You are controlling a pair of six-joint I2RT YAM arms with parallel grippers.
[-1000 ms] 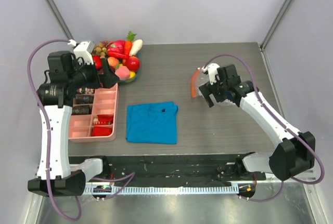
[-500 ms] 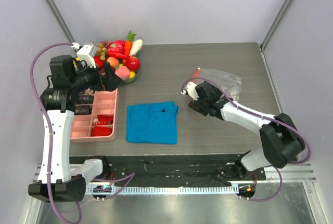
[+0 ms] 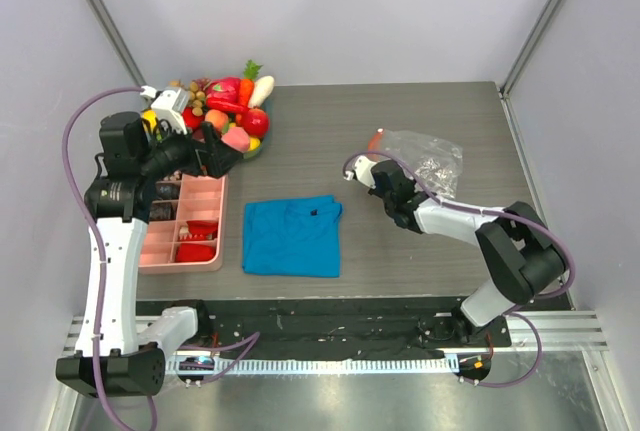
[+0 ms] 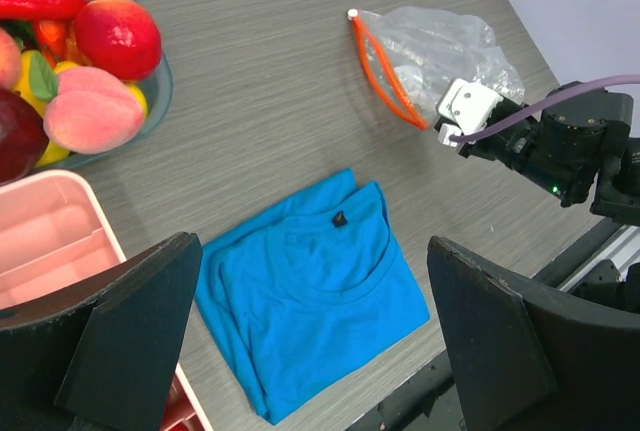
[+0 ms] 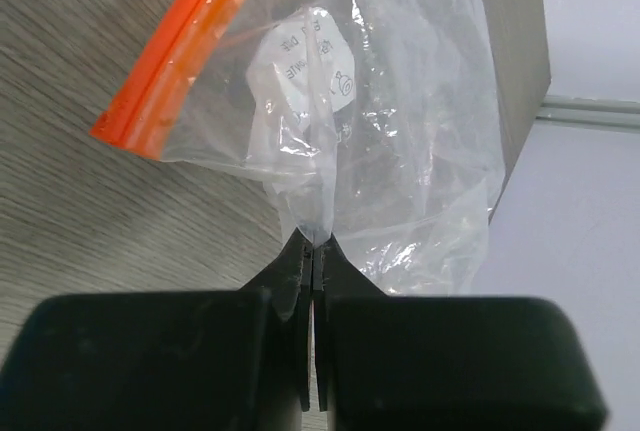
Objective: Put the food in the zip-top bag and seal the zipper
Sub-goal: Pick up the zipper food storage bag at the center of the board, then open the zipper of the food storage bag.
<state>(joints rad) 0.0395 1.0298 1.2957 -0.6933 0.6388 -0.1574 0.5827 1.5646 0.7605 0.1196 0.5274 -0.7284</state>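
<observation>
The food (image 3: 228, 103), bright toy fruits and vegetables, is piled in a bowl at the table's back left; a peach (image 4: 93, 111) and a red fruit (image 4: 118, 37) show in the left wrist view. The zip-top bag (image 3: 425, 157) lies crinkled on the table at the right, its orange-red zipper (image 3: 376, 140) at its left end. My right gripper (image 5: 315, 241) is shut on a pinch of the bag's clear film (image 5: 390, 101), beside the zipper (image 5: 175, 66). My left gripper (image 3: 214, 155) hangs open by the bowl, nothing between its fingers (image 4: 130, 331).
A folded blue cloth (image 3: 292, 236) lies at the table's front middle. A pink divided tray (image 3: 152, 242) with dark and red items sits along the left edge, under the left arm. The bag's far side reaches close to the table's right edge.
The right arm came down and in toward the middle, to the bag on the table, and its jaws closed on the bag's film. The left gripper drifted slightly right, staying open.
</observation>
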